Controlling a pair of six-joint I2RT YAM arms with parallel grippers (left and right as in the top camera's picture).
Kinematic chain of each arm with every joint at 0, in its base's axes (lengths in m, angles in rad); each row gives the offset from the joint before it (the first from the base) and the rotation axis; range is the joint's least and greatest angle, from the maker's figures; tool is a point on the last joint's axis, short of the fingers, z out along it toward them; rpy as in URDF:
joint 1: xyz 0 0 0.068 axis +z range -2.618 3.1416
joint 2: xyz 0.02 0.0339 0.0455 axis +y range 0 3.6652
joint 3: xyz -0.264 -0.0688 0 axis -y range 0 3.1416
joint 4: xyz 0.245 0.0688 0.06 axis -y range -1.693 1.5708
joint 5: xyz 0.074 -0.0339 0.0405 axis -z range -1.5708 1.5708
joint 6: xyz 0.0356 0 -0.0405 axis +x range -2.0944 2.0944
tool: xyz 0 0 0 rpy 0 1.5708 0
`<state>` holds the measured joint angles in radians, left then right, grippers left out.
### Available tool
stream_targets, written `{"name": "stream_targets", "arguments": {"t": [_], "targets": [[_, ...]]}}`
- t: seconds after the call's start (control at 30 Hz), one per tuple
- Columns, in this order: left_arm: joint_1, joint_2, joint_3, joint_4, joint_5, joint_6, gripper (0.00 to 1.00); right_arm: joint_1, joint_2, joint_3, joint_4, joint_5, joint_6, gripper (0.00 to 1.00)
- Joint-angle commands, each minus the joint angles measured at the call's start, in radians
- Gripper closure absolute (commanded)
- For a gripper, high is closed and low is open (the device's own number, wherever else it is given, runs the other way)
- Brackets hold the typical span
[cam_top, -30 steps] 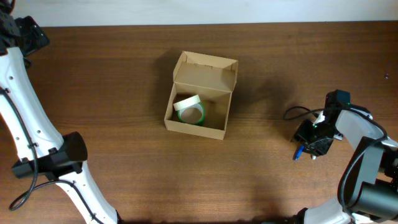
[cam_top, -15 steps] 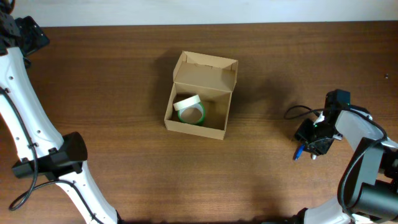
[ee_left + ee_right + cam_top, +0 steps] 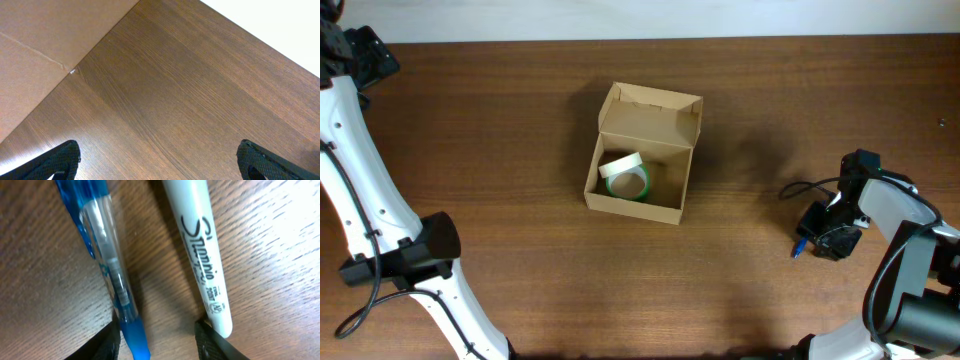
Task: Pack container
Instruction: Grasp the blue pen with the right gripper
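Note:
The container [image 3: 632, 207] is a tan cardboard box at the table's middle, its flap lid [image 3: 650, 118] standing open at the back. Inside lie a white tape roll [image 3: 620, 164] and a green one [image 3: 626, 184]. My right gripper [image 3: 823, 238] is low on the table at the right. In the right wrist view the right gripper [image 3: 157, 336] is open, with a blue pen [image 3: 107, 265] lying between its fingers beside the left one and a white Sharpie marker [image 3: 202, 255] ending at the right finger. My left gripper [image 3: 160, 156] is open and empty over bare wood.
The left arm [image 3: 365, 55] reaches to the far back left corner, well away from the box. A flat tan cardboard surface [image 3: 45, 55] fills the upper left of the left wrist view. A black cable [image 3: 800, 186] loops beside the right gripper.
My right gripper has shifted a little toward the table's front, still over the pens. The box, the tape rolls and the left arm have not moved.

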<state>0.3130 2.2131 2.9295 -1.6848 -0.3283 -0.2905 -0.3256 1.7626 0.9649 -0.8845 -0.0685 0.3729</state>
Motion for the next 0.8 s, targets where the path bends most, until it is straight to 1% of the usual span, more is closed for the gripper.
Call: {"name": "stream_targets", "arguments": {"t": [0.0, 0.2, 0.33, 0.4, 0.53, 0.63, 0.67, 0.7, 0.77], "targets": [[0.005, -0.024, -0.003, -0.002, 0.000, 0.012, 0.00, 0.004, 0.011, -0.011, 0.047, 0.027, 0.011, 0.50], [0.005, -0.024, -0.003, -0.002, 0.000, 0.012, 0.00, 0.004, 0.011, -0.011, 0.090, 0.025, 0.043, 0.50], [0.005, -0.024, -0.003, -0.002, 0.000, 0.011, 0.00, 0.004, 0.011, -0.011, 0.118, 0.024, 0.109, 0.54], [0.005, -0.024, -0.003, -0.002, 0.000, 0.011, 0.00, 0.005, 0.011, -0.011, 0.127, 0.015, 0.115, 0.57], [0.005, -0.024, -0.003, -0.002, 0.000, 0.011, 0.00, 0.005, 0.011, -0.011, 0.124, -0.013, 0.114, 0.73], [0.005, -0.024, -0.003, -0.002, 0.000, 0.011, 0.00, 0.006, 0.011, -0.011, 0.117, -0.021, 0.114, 0.89], [0.005, -0.024, -0.003, -0.002, 0.000, 0.011, 0.00, 0.006, 0.011, -0.011, 0.115, -0.028, 0.114, 0.92], [0.005, -0.024, -0.003, -0.002, 0.000, 0.011, 0.00, 0.006, 0.011, -0.011, 0.114, -0.037, 0.110, 0.96], [0.005, -0.024, -0.003, -0.002, 0.000, 0.011, 0.00, 0.006, 0.011, -0.011, 0.115, -0.050, 0.106, 0.96]]}}
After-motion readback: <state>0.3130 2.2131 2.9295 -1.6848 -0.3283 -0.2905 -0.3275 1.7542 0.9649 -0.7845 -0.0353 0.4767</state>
